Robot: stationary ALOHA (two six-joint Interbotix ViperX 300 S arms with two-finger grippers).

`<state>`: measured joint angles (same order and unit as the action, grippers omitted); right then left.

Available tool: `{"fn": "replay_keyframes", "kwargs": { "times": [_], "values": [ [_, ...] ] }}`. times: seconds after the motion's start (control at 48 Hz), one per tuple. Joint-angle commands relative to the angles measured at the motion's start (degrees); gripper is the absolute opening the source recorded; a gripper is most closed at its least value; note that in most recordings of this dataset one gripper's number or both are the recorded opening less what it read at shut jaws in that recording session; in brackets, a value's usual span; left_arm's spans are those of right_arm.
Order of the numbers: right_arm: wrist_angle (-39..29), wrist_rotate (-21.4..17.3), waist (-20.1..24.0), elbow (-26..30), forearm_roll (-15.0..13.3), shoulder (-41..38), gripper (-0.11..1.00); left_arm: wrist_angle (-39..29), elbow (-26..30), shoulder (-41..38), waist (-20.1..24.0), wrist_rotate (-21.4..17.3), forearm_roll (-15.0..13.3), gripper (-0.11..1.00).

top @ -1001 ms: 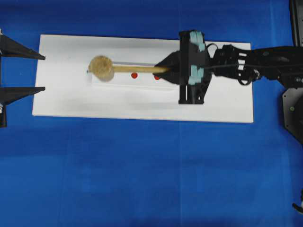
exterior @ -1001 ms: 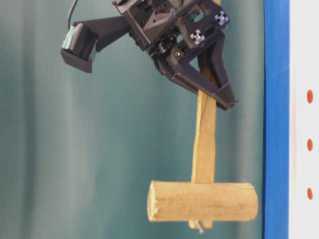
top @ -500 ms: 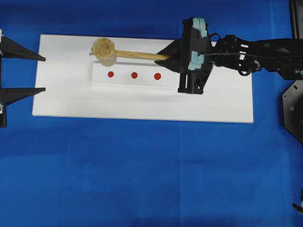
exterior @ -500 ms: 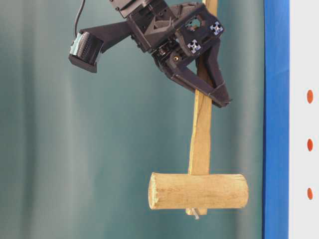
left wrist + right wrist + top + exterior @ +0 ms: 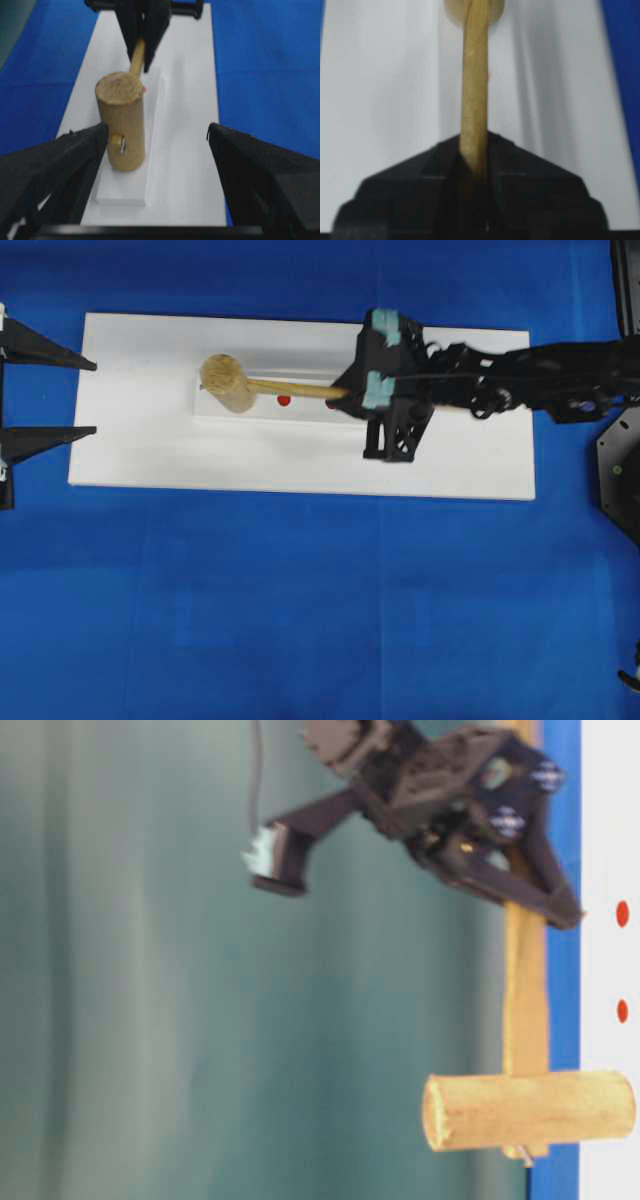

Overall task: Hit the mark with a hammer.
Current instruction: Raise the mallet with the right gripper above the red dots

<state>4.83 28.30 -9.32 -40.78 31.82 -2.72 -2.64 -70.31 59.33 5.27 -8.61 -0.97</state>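
The hammer (image 5: pixel 227 382) is a light-brown wooden mallet, and its head rests on the left end of the raised white strip (image 5: pixel 265 412), covering that spot. My right gripper (image 5: pixel 345 395) is shut on the flat handle (image 5: pixel 474 90). In the table-level view the head (image 5: pixel 530 1110) meets the white board (image 5: pixel 610 820). Two red marks (image 5: pixel 284 400) (image 5: pixel 622 1011) show beside the handle. From the left wrist view the head (image 5: pixel 122 120) stands on the strip (image 5: pixel 122 192). My left gripper (image 5: pixel 95 395) (image 5: pixel 157 135) stays open at the board's left end, holding nothing.
The white board (image 5: pixel 460 465) lies on a blue table cover (image 5: pixel 300 610). The right arm (image 5: pixel 540 380) stretches in from the right edge over the board. A black base plate (image 5: pixel 620 480) sits at the far right.
The hammer head was raised behind the strip half a second ago; it has swung down onto the strip's left end, hiding the leftmost red mark. The left gripper has not moved.
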Motion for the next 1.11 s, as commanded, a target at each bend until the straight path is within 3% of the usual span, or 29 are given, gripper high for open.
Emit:
{"fn": "replay_keyframes", "kwargs": {
  "times": [0.0,0.292,0.438,0.792,1.084],
  "values": [
    [0.6,0.2,-0.2,0.9,0.9,0.2,0.02,0.4,0.5,-0.4,-0.1,0.2,-0.1,0.78],
    [1.9,0.3,-0.2,1.0,0.8,1.4,0.02,0.3,0.5,-0.4,-0.1,0.2,-0.1,0.78],
    [2.2,0.6,-0.1,0.3,0.8,6.6,0.02,0.4,0.5,-0.4,-0.1,0.2,-0.1,0.78],
    [4.3,0.4,0.0,-9.5,0.8,22.9,0.02,0.4,0.4,-0.4,-0.1,0.2,-0.1,0.78],
    [4.7,0.3,0.0,-11.2,0.9,23.6,0.02,0.4,0.3,-0.4,-0.1,0.2,-0.1,0.78]
  ]
}}
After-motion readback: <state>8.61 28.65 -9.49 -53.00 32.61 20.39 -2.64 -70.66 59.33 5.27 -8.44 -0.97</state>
